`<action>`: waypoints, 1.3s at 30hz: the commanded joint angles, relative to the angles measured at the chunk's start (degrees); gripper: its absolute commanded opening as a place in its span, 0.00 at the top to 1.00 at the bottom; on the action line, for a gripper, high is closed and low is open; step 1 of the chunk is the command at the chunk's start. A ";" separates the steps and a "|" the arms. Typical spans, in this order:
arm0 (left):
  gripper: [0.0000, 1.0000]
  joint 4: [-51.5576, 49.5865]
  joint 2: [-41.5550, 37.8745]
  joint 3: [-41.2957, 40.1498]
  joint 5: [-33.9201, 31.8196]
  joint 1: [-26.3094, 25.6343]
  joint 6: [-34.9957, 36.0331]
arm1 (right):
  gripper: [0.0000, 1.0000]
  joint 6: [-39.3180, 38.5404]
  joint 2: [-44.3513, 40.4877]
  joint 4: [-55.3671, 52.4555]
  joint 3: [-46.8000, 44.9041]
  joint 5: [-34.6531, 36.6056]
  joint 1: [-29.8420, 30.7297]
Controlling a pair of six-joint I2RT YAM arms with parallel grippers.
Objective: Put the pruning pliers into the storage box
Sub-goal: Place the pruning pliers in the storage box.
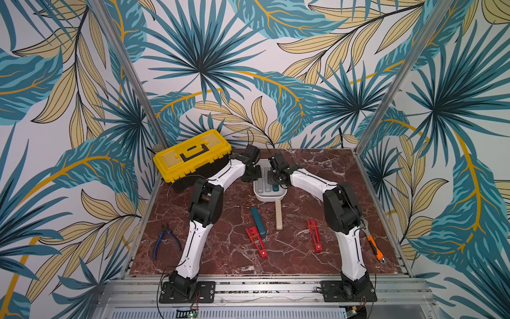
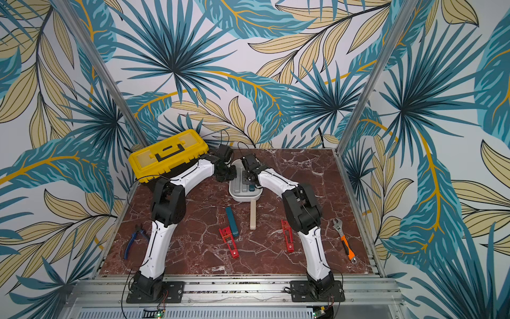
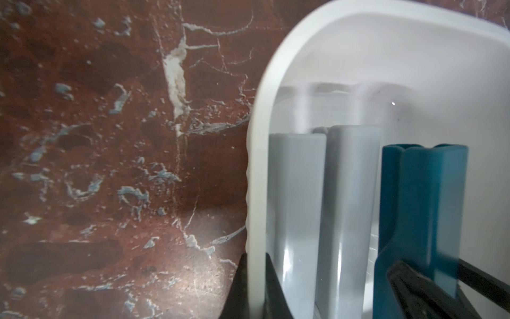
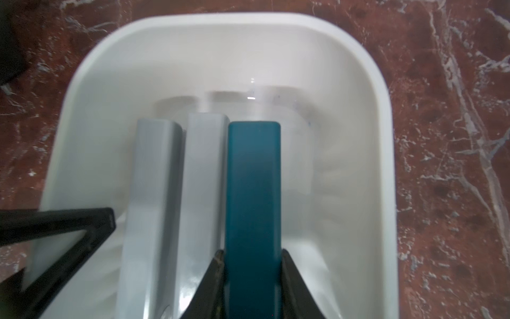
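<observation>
So here's where we're at: the right claw (image 4: 252, 276) is clamped tight on a teal pruning plier (image 4: 252, 179), one finger on each side, down inside the storage box (image 4: 220, 19). The left claw (image 3: 255, 287) is pinched on the box's left rim, one finger inside and one outside. What bugs us is that the teal one sits right against a grey plier (image 4: 204, 179), with a second grey plier (image 4: 154, 179) left of that. The claw finger on that side is wedged in next to the grey one, so opening up or pulling out could shove or hook it. We also can't tell if the teal plier is resting on the box floor, so letting go might drop it crooked. And any tug from the left claw could tip or slide that light box. The teal plier's long axis runs near-to-far, parallel to the grey ones and the box's long sides. On the bench (image 1: 317, 171), nearer than the box, lie another teal plier (image 1: 258, 223), a beige plier (image 1: 278, 214), a red plier (image 1: 256, 241) and a second red plier (image 1: 315, 235).
</observation>
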 commanded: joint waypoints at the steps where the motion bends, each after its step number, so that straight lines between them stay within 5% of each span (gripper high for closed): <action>1: 1.00 0.16 -2.33 -1.08 1.44 -0.26 -0.09 | 1.00 0.61 1.02 -0.51 0.97 -0.26 -0.12; 39: 1.00 0.87 -2.71 -1.87 1.88 -0.07 0.06 | 1.00 1.69 5.14 -1.26 3.57 -2.88 -0.37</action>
